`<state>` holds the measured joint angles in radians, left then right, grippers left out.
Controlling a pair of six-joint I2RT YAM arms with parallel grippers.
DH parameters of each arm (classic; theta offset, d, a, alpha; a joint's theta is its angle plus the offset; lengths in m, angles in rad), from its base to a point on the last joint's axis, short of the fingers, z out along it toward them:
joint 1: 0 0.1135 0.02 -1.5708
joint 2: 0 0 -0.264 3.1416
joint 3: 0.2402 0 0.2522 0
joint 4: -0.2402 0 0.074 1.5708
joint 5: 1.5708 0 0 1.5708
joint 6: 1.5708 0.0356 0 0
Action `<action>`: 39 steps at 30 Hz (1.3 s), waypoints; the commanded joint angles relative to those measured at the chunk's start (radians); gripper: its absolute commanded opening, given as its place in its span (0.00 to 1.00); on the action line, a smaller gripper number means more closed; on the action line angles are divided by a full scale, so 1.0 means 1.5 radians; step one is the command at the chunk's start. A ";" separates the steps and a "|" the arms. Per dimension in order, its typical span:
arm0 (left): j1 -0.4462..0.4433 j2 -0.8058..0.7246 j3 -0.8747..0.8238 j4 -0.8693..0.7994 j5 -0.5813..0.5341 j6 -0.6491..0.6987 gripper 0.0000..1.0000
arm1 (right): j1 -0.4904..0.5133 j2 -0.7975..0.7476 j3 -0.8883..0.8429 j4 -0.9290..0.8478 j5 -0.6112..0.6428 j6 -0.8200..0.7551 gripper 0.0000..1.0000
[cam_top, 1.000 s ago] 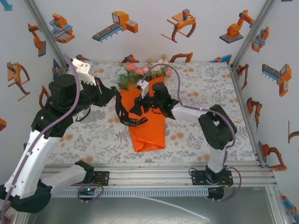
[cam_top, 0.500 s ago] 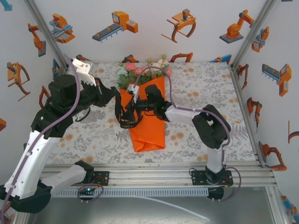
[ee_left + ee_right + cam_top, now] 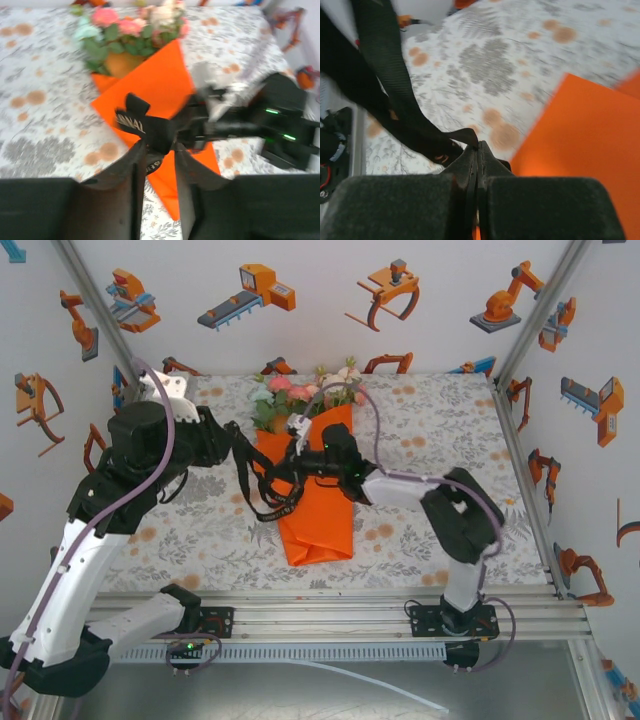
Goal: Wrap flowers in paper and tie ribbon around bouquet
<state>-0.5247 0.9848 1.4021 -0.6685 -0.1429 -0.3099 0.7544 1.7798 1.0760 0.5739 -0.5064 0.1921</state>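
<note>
The bouquet lies mid-table: pink, white and green flowers (image 3: pixel 300 395) top a bright orange paper (image 3: pixel 320 525) cone. The black ribbon (image 3: pixel 247 485) loops across the cone's left side. My right gripper (image 3: pixel 285 477) reaches left over the cone, shut on the ribbon. The right wrist view shows its jaws (image 3: pixel 479 146) pinching the ribbon (image 3: pixel 385 85) beside the paper (image 3: pixel 590 125). My left gripper (image 3: pixel 228 437) is at the cone's upper left. In the left wrist view, its jaws (image 3: pixel 160 147) stand apart with the lettered ribbon (image 3: pixel 131 121) crossing between the tips, above the paper (image 3: pixel 160 85) and flowers (image 3: pixel 125 30).
The floral tablecloth (image 3: pixel 440 420) has free room right of the bouquet and at the near left (image 3: pixel 190 530). Sticker-covered walls and slanted aluminium posts (image 3: pixel 530 320) close in the table. A metal rail (image 3: pixel 330 610) runs along the near edge.
My right gripper has shut on the ribbon. My left gripper's jaws have parted and it has drawn back to the left, leaving the ribbon loop longer.
</note>
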 commanded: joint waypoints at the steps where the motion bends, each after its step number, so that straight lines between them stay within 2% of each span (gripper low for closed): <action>1: 0.024 -0.011 -0.001 -0.029 -0.107 -0.005 0.51 | -0.018 -0.173 -0.013 -0.160 0.307 -0.081 0.00; 3: 0.034 -0.015 -0.024 -0.005 -0.092 -0.013 0.60 | -0.056 -0.238 0.004 -0.292 0.451 -0.019 0.00; 4: 0.038 -0.015 -0.034 0.002 -0.090 -0.017 0.63 | -0.085 -0.262 0.011 -0.341 0.476 0.022 0.00; 6: 0.045 -0.010 -0.052 0.004 -0.089 -0.026 0.66 | -0.149 -0.322 0.001 -0.397 0.503 0.098 0.00; 8: 0.049 0.004 -0.077 0.000 -0.087 -0.043 0.67 | -0.185 -0.376 -0.027 -0.404 0.527 0.134 0.00; 13: 0.053 0.076 -0.160 -0.031 -0.069 -0.102 0.66 | -0.216 -0.459 -0.055 -0.432 0.560 0.147 0.00; 15: 0.052 0.116 -0.197 -0.027 -0.026 -0.097 0.62 | -0.223 -0.477 -0.057 -0.442 0.566 0.147 0.00; 17: 0.049 0.150 -0.231 0.009 0.058 -0.091 0.61 | -0.231 -0.491 -0.054 -0.453 0.572 0.148 0.00; 21: 0.028 0.216 -0.262 0.071 0.132 -0.141 0.52 | -0.252 -0.514 -0.053 -0.465 0.583 0.149 0.00; 26: -0.007 0.256 -0.272 0.127 0.114 -0.164 0.47 | -0.260 -0.511 -0.059 -0.469 0.548 0.153 0.00; 30: -0.009 0.277 -0.281 0.211 0.162 -0.167 0.46 | -0.259 -0.501 -0.062 -0.463 0.524 0.154 0.00; 32: -0.008 0.299 -0.276 0.245 0.172 -0.210 0.48 | -0.259 -0.498 -0.061 -0.465 0.521 0.154 0.00; 35: -0.009 0.342 -0.258 0.248 0.134 -0.245 0.56 | -0.259 -0.497 -0.062 -0.463 0.517 0.156 0.00; 39: -0.009 0.390 -0.232 0.226 0.127 -0.256 0.55 | -0.259 -0.501 -0.059 -0.468 0.514 0.153 0.00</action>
<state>-0.5362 1.5475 1.0172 -0.3344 0.0631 -0.6449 0.3695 1.0355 0.9878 -0.1242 0.2768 0.4122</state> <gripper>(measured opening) 0.553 0.003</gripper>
